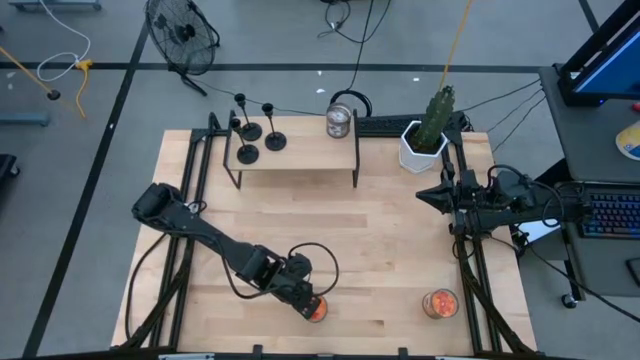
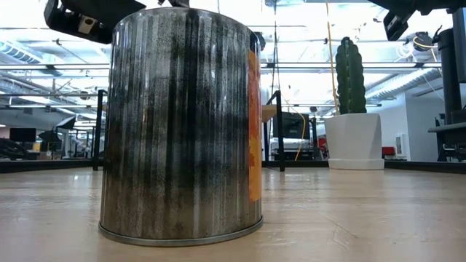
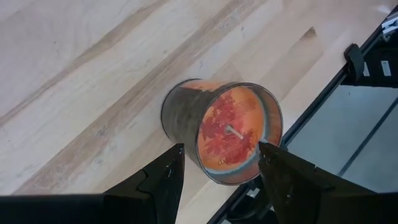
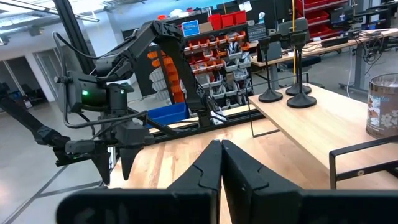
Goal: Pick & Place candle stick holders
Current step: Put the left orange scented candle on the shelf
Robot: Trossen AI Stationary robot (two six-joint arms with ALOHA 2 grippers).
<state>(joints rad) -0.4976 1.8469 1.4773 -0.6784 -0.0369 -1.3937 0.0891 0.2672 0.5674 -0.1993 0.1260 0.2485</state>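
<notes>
High view shows the left gripper (image 1: 312, 305) low at about six o'clock on the table (image 1: 380, 250), directly over an orange-filled metal jar (image 1: 318, 309). From the left wrist view its fingers (image 3: 158, 180) stand part open just above that jar (image 3: 227, 130), apparently not yet pressing on the metal. A second orange jar (image 1: 440, 303) sits toward five o'clock.

The three candle stick holders (image 1: 258, 135) are well apart from all this, upright on the small raised shelf (image 1: 295, 158) at eleven o'clock, with a metal jar (image 1: 338, 122) at the shelf's twelve o'clock end. A potted cactus (image 1: 428, 135) stands at one o'clock. The right gripper (image 4: 221, 163) waits at three o'clock with its fingers pressed together, holding nothing.

The main risk, as I judge it, is that the left arm is lined up on the wrong object: closing here would take a jar, not a holder. A grip on smooth, ribbed metal could also slip or tip it near the table's front edge. Low view is mostly blocked by the jar (image 2: 182, 124), so how near the edge it sits probably cannot be settled from there.
</notes>
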